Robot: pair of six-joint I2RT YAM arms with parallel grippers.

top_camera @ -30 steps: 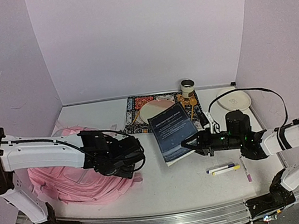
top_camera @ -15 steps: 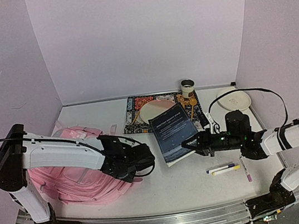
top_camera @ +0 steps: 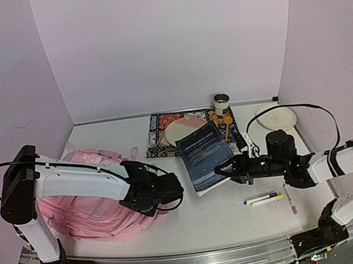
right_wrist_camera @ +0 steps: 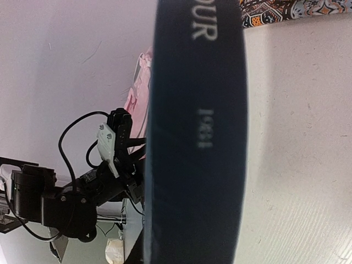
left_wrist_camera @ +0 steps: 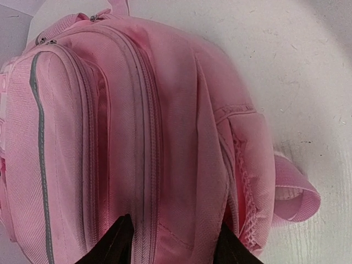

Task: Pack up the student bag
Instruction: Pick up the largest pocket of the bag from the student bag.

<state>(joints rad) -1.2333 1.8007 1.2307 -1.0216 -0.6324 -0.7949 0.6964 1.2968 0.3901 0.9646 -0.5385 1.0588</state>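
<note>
Two grippers engaged. Right gripper [top_camera: 224,167] pinches the book [top_camera: 204,158] by its edge, ready for loading. Left gripper [top_camera: 174,189] straddles a fold of the bag [top_camera: 76,213], which lies at left, presumably to open it; whether it pinches yet, cannot tell.

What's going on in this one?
Two arms are packing a pink student bag that lies on the left of the table. The left gripper is at the bag's edge, its fingers straddling a fold of fabric; whether it grips is unclear. The right gripper holds a dark blue book by its edge, not yet in the bag.
</note>
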